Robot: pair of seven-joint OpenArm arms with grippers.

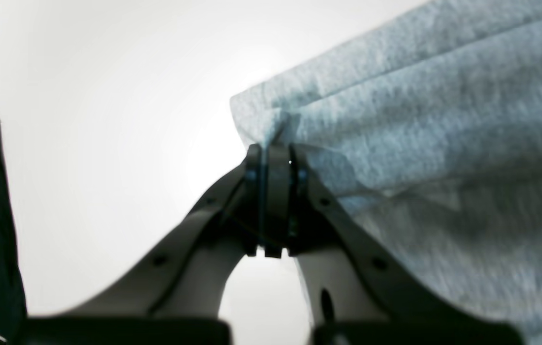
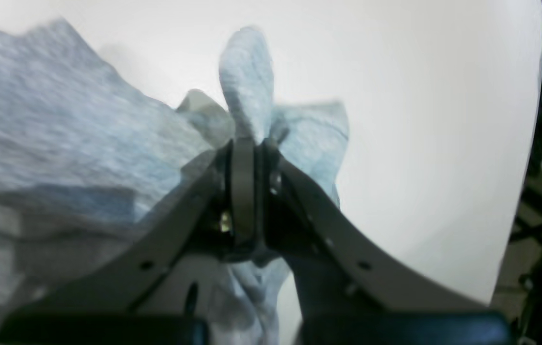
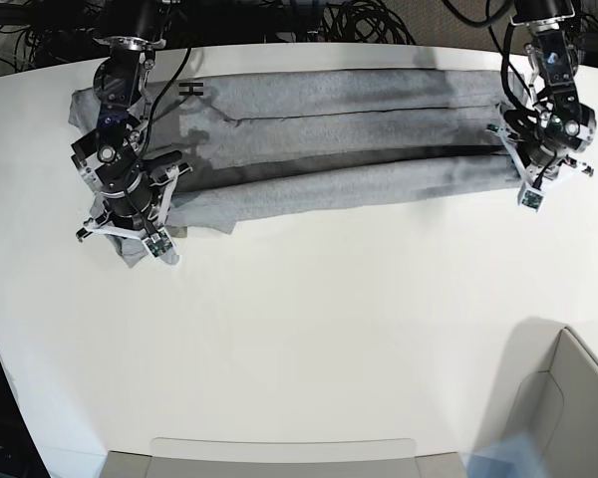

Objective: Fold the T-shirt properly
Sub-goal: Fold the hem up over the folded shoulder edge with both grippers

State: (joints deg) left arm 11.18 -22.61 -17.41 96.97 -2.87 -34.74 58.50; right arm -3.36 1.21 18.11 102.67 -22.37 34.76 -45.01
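The heather-grey cotton T-shirt (image 3: pixel 329 139), folded into a long band, is stretched across the white table (image 3: pixel 309 329). One end is pinched in the clenched left gripper (image 1: pixel 273 148); the other, bunched, is clamped by the right gripper (image 2: pixel 247 140).

Both arms: black jointed housings, white brackets, black cables. Grey tapering fingers (image 1: pixel 213 225) with dark screw holes, black inner pads.
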